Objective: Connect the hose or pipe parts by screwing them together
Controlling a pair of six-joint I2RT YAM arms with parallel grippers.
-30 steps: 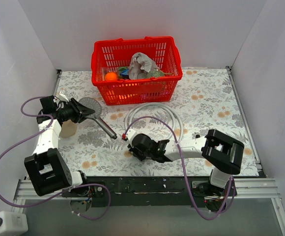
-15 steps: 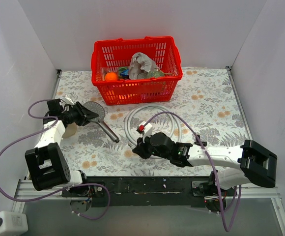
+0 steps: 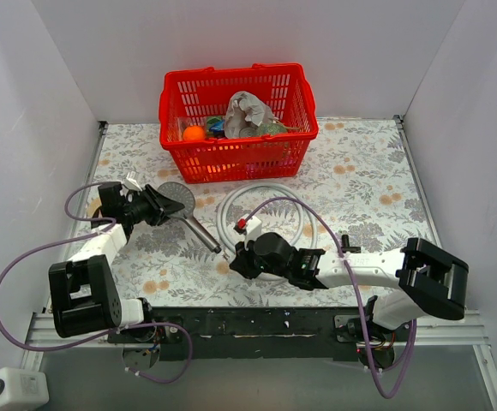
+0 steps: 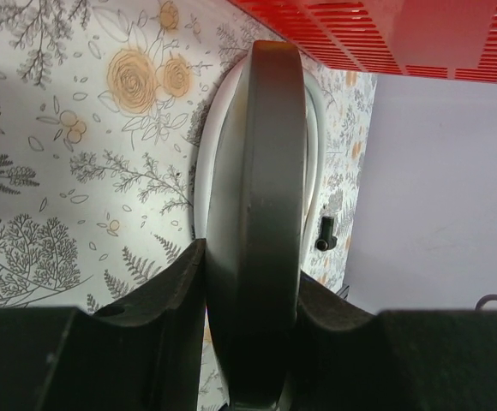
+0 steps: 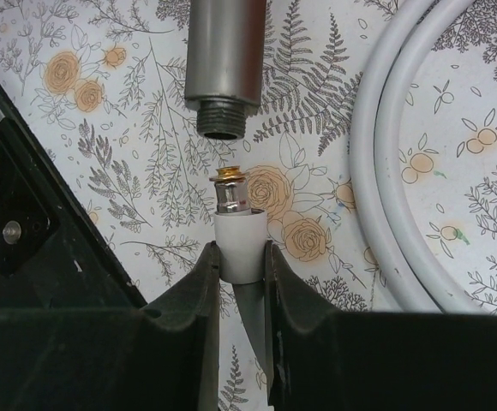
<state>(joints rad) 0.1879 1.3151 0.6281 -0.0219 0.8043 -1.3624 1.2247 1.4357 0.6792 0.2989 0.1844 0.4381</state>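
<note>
Floral-print table [image 3: 368, 171], white walls. Left gripper [image 4: 248, 282] clamped on the shower head [image 4: 257, 154] disc edge. Right gripper [image 5: 238, 257] pinched the hose [image 5: 403, 171] behind its end fitting [image 5: 230, 195]. Handle [image 5: 224, 51] threaded mouth lay just ahead of the fitting, axes nearly in line, narrowly apart.

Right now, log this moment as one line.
left tool: shut on shower head | right tool: shut on hose end | handle thread: facing hose end, apart | joint: not yet screwed
</note>
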